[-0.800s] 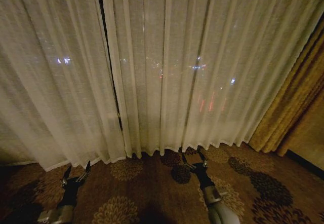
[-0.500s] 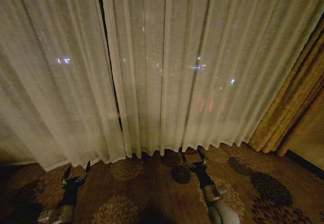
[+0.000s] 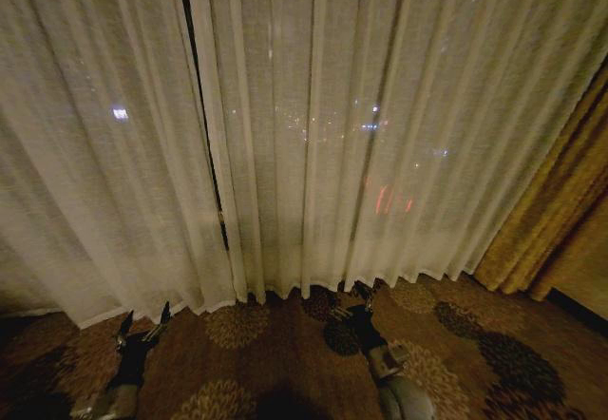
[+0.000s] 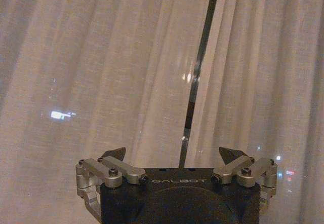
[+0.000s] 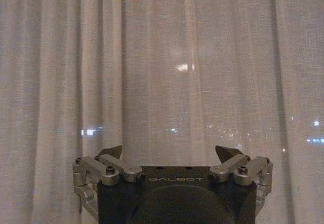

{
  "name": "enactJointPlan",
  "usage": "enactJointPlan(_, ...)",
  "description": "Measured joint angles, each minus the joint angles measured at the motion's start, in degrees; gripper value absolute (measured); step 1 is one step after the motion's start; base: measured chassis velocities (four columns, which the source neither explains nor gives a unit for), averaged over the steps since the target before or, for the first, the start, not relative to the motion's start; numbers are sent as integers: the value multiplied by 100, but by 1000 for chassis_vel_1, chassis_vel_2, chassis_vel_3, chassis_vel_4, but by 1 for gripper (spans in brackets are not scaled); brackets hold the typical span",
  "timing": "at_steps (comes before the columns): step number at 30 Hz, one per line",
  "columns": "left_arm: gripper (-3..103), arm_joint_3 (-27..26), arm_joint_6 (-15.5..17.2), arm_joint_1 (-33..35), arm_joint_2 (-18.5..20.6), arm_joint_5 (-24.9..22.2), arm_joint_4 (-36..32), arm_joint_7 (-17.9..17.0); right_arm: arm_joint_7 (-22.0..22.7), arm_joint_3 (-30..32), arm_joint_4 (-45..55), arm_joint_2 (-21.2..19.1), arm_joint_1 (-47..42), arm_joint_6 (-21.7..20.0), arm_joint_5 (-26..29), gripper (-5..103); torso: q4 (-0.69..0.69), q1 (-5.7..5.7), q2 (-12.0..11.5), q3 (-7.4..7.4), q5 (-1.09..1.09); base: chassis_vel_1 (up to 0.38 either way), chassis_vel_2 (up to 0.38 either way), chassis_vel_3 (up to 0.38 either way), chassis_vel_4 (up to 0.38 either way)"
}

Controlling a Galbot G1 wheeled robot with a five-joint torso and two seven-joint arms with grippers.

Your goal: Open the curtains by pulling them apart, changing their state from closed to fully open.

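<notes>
While the curtains point(image 3: 313, 135) hang nearly closed, the left gripper point(image 3: 142, 326) and right gripper point(image 3: 353, 303) hover low, fingers apart.

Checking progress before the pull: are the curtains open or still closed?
Closed. The curtains hang spread across the window, with a thin dark slit between the panels. Both grippers, left and right, are open, clear of the fabric.

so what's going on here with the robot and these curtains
The robot faces two sheer curtains that hang nearly closed, with just a narrow dark gap between the panels. Neither gripper has taken hold of the fabric. The left gripper is low over the patterned carpet, open, in front of the left panel. The right gripper is also open, near the hem of the right panel. A golden-brown drape hangs at the far right.
</notes>
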Motion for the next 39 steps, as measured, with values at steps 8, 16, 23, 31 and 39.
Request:
enactJointPlan(8,100,0,0,0,0,0,0,0,-30,-32,-79,2,-13,71,-21,100,-1,1,-1,1,0,-308,293,312,-303)
enactJointPlan(16,100,0,0,0,0,0,0,0,-38,-159,-54,69,-47,82,-127,100,0,1,-1,0,0,-353,357,361,-381)
enactJointPlan(23,100,0,0,0,0,0,0,0,-47,-193,-38,85,-46,85,-134,100,0,2,-1,0,-1,-321,360,321,-372)
enactJointPlan(31,100,1,0,-2,0,0,0,0,42,-195,-98,59,-6,310,-13,100,-2,5,-2,2,-1,-337,325,350,-314)
enactJointPlan(39,100,0,0,-2,0,0,0,0,69,-142,-61,53,-43,323,-104,100,0,-1,-2,0,-1,-94,80,65,-84)
